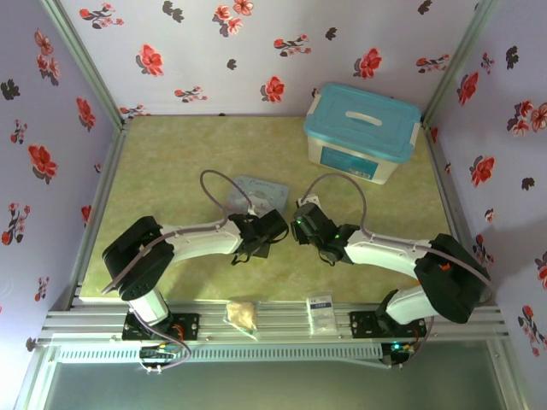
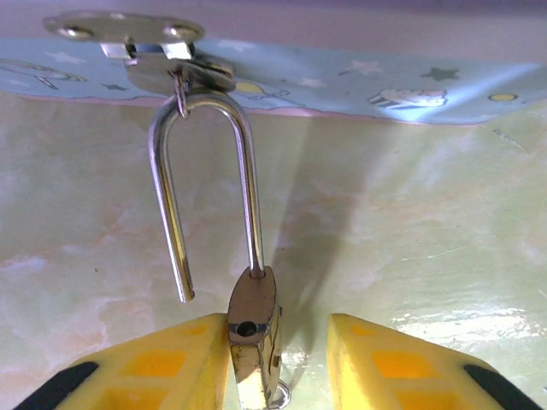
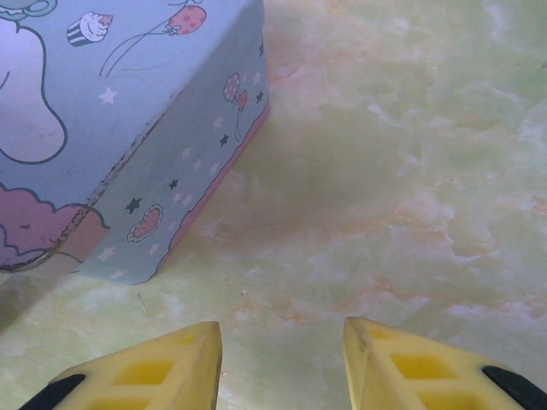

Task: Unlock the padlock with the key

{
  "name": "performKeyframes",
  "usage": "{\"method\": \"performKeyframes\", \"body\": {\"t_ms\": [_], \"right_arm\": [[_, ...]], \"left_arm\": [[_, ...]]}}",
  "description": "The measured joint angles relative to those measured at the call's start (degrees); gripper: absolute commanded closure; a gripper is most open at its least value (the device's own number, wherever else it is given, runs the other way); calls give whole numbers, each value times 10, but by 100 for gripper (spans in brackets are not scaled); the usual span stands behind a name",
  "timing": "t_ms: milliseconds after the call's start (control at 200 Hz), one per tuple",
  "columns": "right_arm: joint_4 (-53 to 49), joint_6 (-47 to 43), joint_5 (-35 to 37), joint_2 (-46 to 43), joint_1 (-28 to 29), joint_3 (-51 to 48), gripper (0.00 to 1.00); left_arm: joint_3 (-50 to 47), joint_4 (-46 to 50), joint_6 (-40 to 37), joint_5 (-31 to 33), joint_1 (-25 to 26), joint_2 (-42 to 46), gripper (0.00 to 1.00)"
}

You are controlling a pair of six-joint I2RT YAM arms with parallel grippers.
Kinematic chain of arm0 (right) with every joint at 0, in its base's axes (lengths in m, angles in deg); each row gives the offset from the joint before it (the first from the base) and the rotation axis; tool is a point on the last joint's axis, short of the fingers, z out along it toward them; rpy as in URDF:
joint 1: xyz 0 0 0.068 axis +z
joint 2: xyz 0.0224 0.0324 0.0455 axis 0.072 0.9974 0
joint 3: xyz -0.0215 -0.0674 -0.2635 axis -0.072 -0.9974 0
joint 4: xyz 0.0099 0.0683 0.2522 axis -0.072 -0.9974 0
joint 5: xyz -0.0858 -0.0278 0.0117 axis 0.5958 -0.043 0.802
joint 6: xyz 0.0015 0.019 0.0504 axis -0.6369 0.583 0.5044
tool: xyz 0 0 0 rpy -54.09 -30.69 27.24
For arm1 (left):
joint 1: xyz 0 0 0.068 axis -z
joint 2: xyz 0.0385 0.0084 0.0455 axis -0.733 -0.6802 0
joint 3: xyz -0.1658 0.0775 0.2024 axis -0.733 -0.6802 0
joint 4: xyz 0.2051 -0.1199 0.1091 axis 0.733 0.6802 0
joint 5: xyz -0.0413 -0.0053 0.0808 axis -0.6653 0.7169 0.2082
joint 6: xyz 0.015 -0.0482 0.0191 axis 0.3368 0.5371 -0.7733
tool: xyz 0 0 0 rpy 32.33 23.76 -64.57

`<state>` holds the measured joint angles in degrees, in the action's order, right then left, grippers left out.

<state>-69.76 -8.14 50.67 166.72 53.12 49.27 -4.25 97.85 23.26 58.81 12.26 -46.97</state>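
White arms, yellow fingers (black-padded, perhaps)

We note a brass-and-silver padlock, a pale-blue star-printed tin, and a green marbled table.

**Top cam:** fixed, high behind arm bases, looking down and fwd over whole table.
**L wrist cam:** low, v. close, looking steeply down at padlock and tin side.
**R wrist cam:** close, tilted down on tin corner.
**Shared by all three:** tin, green tabletop.
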Motion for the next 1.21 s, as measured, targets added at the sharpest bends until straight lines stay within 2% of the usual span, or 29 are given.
{"method": "performKeyframes", "body": {"t_ms": [245, 435, 540, 575, 635, 700, 780, 815, 865, 1025, 1205], "right_arm": [[0, 8, 0, -1, 0, -6, 59], [2, 8, -5, -24, 0, -27, 59], [9, 8, -10, -40, 0, -37, 55], [14, 8, -15, -46, 0, -42, 50], [27, 16, -25, -56, 0, -51, 33], [44, 20, -41, -65, 0, -62, 30], [63, 24, -65, -70, 0, -73, 19], [69, 28, -75, -70, 2, -74, 19], [76, 33, -85, -70, 5, -75, 20], [95, 55, -97, -27, 50, -50, 25], [101, 86, -97, 82, 96, 30, 32]], "left_arm": [[-2, -10, 0, -13, 1, 26, 67], [-27, -54, 7, -55, 1, 45, 68], [-35, -68, 9, -69, -4, 56, 67], [-39, -73, 9, -73, -7, 63, 65], [-52, -82, 7, -78, -15, 85, 56], [-68, -90, 5, -82, -26, 119, 44], [-92, -109, 3, -85, -42, 172, 17], [-104, -120, 0, -87, -50, 196, 8], [-124, -136, -8, -91, -65, 233, 1], [-187, -191, -10, -129, -137, 307, 0], [-211, -209, -22, -167, -213, 319, 2]]}}
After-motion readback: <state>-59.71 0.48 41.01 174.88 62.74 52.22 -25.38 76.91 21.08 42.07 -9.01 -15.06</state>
